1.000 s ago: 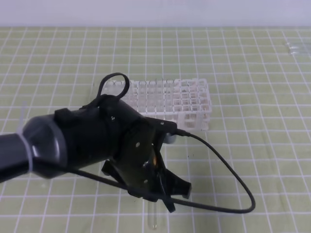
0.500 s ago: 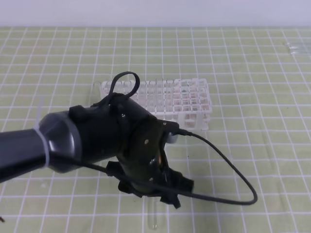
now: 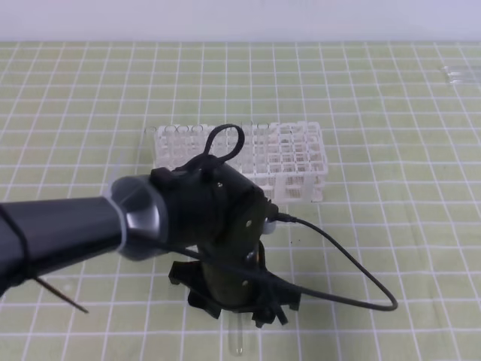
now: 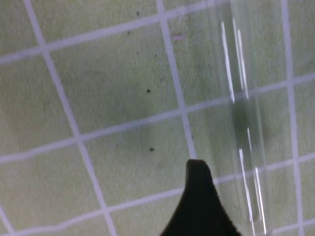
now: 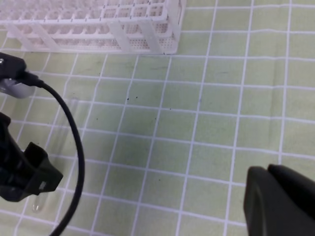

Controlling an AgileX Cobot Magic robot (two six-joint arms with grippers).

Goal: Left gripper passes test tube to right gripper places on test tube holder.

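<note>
The test tube (image 3: 237, 340) lies flat on the green grid mat, only its rounded end showing below my left gripper (image 3: 237, 304). That all-black gripper hangs low over the tube with its jaws spread to either side, so it is open. In the left wrist view one black fingertip (image 4: 198, 173) sits just left of the clear test tube (image 4: 243, 123), apart from it. The white test tube holder (image 3: 293, 158) stands behind. In the right wrist view the test tube (image 5: 54, 147), the left gripper (image 5: 24, 169) and the test tube holder (image 5: 98, 24) show, while only the two dark fingertips (image 5: 280, 201) of my right gripper show.
A black cable (image 3: 361, 286) loops over the mat right of the left gripper. Small clear items (image 3: 460, 74) lie at the far right back edge. A thin dark tie end sticks out from my left arm.
The left arm has swung right and lowered, turning its gripper down over the test tube. The tube has stayed where it lay.
</note>
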